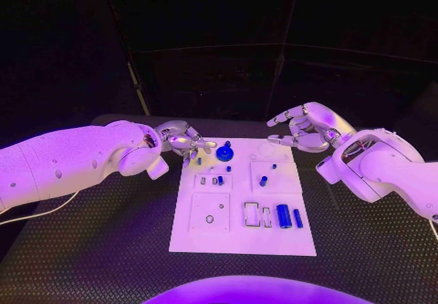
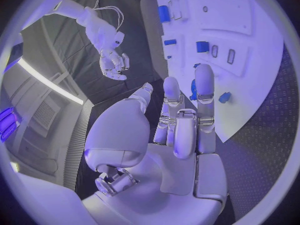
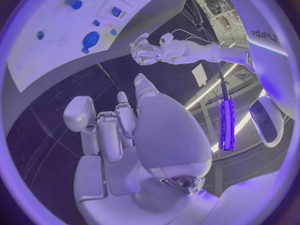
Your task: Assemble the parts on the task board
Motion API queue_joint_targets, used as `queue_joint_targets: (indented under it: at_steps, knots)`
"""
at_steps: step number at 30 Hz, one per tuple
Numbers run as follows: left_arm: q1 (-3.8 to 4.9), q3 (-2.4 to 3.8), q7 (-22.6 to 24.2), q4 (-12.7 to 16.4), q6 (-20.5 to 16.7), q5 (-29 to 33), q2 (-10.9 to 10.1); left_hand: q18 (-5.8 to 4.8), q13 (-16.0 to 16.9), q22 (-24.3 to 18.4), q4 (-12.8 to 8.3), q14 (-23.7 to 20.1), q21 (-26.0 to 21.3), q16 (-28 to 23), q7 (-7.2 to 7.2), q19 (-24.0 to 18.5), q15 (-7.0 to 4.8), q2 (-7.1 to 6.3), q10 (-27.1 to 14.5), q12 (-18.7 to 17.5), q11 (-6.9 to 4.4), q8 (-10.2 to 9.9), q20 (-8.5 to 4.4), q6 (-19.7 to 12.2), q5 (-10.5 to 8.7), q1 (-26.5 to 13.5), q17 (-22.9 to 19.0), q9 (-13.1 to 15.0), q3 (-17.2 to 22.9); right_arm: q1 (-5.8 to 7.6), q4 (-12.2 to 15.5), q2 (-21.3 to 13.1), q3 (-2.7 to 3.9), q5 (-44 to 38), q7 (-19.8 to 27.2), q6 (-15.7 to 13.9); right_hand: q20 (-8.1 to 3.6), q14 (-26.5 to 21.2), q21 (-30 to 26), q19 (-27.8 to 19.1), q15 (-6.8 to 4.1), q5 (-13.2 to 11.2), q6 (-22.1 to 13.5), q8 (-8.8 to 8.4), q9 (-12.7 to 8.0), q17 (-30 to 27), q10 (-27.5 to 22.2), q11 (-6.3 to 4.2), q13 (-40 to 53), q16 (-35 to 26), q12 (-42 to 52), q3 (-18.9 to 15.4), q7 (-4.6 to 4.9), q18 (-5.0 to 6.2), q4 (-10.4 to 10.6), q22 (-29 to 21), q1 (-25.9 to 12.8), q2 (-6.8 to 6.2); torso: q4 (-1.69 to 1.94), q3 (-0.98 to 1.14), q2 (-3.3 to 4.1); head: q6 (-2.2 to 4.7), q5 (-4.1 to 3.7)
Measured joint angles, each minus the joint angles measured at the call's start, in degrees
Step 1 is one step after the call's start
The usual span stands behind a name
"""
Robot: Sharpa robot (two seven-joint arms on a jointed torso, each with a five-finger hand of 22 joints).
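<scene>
Left hand [image 1: 183,143] hovers at the task board's [image 1: 239,244] far-left corner, fingers spread apart w/ nothing in them; in the wrist view its fingertips [image 2: 204,74] reach over the board edge near a small blue part [image 2: 224,97]. Right hand [image 1: 306,126] hangs above the far-right corner, off the board, fingers loosely curled but apart, holding nothing. Board sits mid-table on the black table [image 1: 100,247]. Parts on it: a round blue knob piece [image 1: 225,152] near the far edge, just beside the left hand; a small blue peg [image 1: 262,181] in the right-middle section; a big blue cylinder [image 1: 284,216] and a thinner blue bar [image 1: 297,218] side by side at the near-right; tiny blue bits [image 1: 220,180] left of centre.
</scene>
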Motion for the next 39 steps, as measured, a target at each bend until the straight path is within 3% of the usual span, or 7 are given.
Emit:
queue_joint_targets:
  at_steps: [4, 6, 9, 14, 16, 25, 39]
  knots:
    - [0.15, 0.00, -6.5, -0.2, 1.2, -6.5, 2.2, -1.57, 16.8, 13.4, 4.2, 0.0, 10.7, 3.6, -0.55, 2.0, -0.46, 0.68, 0.7, 15.8, -0.70, 3.7, -0.49, -0.5, -0.58, -0.4, 0.2, 4.0, -5.5, 0.17, -1.5, 0.0, 0.00, 1.7, 0.0, 0.3, 0.00, 0.1, 0.0, 0.0, -0.12, 0.0, 0.0, 0.00, 0.0, 0.0, 0.0, 0.00, 0.0, -0.2, 0.0, 0.0, 0.00, 0.00, 0.0, -0.1, -0.2, 0.18, 0.11, 0.10, -0.41, -0.15, 0.01]
    - [0.31, -0.19, -9.1, -0.4, 1.7, -9.2, 3.3, -1.56, 20.8, 17.7, 5.4, 0.1, 13.8, 4.4, -0.67, 2.7, -0.50, 1.17, 0.8, 19.3, -0.79, 4.8, -0.39, -1.2, -0.87, 0.1, 0.2, 5.2, -6.7, 0.24, -2.2, 0.3, 0.01, 2.3, 0.0, 0.4, 0.00, 0.2, 0.0, 0.0, -0.21, 0.1, 0.0, 0.00, 0.0, 0.0, 0.0, 0.00, 0.0, -0.2, 0.0, 0.0, 0.00, 0.00, 0.0, -0.1, -0.2, 0.23, 0.22, 0.17, -0.59, -0.29, 0.01]
    - [0.87, -1.28, -12.6, -1.2, 2.5, -12.6, 5.1, -2.42, 23.9, 21.9, 7.0, 0.1, 16.7, 4.8, -0.61, 3.2, -0.50, 1.52, 1.0, 22.0, -0.99, 6.1, -0.48, -1.7, -0.87, 0.3, 0.2, 6.6, -8.4, 0.27, -2.9, 0.8, 0.02, 3.0, -0.1, 0.5, -0.19, 0.2, -0.2, -0.2, -0.21, 0.3, 0.0, 0.00, 0.0, 0.0, 0.0, 0.00, 0.0, -0.2, 0.0, -0.1, 0.00, 0.00, -0.1, -0.3, -0.2, 0.23, 0.36, 0.24, -0.80, -0.47, 0.04]
    - [1.71, -2.94, -16.0, -2.6, 3.6, -16.0, 7.8, -2.43, 25.4, 24.9, 8.2, 0.1, 18.9, 4.8, -0.61, 3.4, -0.49, 2.95, 1.0, 23.0, -1.00, 7.4, -0.48, -2.9, -0.87, 0.5, 0.2, 8.4, -10.6, 0.31, -3.6, 1.4, 0.02, 3.6, -0.4, 0.6, -0.19, 0.2, -0.3, -0.2, -0.21, 0.3, 0.0, 0.00, -0.1, 0.0, 0.0, 0.01, -0.1, -0.5, 0.0, -0.2, -0.01, 0.00, -0.2, -0.7, -0.2, 0.23, 0.44, 0.27, -0.98, -0.58, 0.05]
    - [1.97, -3.45, -17.2, -3.2, 4.1, -17.1, 9.0, -3.32, 25.4, 27.1, 8.2, 0.1, 20.2, 4.8, -0.61, 4.4, -0.49, 2.97, 0.7, 23.0, -1.12, 7.7, -0.49, -3.4, -0.87, 0.5, 0.2, 8.9, -11.0, 0.32, -3.9, 1.6, 0.02, 3.8, -0.6, 0.6, -0.10, 0.2, -0.4, -0.5, -0.20, 0.6, 0.0, 0.00, -0.1, 0.0, 0.0, 0.01, -0.1, -0.5, 0.0, -0.3, -0.01, 0.01, 0.0, -0.8, -0.2, 0.23, 0.46, 0.31, -0.99, -0.58, 0.19]
    - [2.38, -4.77, -20.0, -5.2, 7.4, -19.4, 12.5, -3.87, 22.7, 32.7, 7.9, 0.1, 23.7, 4.8, -0.20, 7.0, -0.49, 4.77, -2.0, 20.9, -0.70, 8.5, -0.30, -5.1, -0.87, 1.9, 0.2, 10.6, -12.4, 0.32, -4.6, 2.4, 0.02, 4.1, -1.8, 0.7, -0.38, 0.2, -0.8, -0.8, -0.20, 1.7, 0.2, 0.00, -0.3, 0.0, 0.0, 0.01, -0.3, -0.8, 0.0, -0.7, -0.21, 0.00, -0.1, -1.4, -0.7, 0.67, 0.46, 0.37, -0.96, -0.88, 0.46]
    - [2.49, -5.27, -21.5, -6.8, 10.7, -20.4, 15.6, -4.23, 23.0, 34.9, 8.0, 0.1, 24.8, 4.8, -0.20, 7.8, -0.48, 5.58, -2.0, 20.9, -0.70, 9.0, -0.20, -5.5, -0.87, 2.2, 0.2, 11.3, -12.8, 0.33, -5.4, 3.4, 0.01, 4.1, -2.9, 1.0, -0.38, 0.2, -0.8, -0.8, -0.20, 2.0, 0.2, 0.00, -0.3, 0.0, 0.0, 0.01, -0.3, -0.8, 0.0, -0.7, -0.22, 0.00, -0.1, -1.7, -0.7, 0.67, 0.37, 0.36, -0.89, -1.29, 0.34]
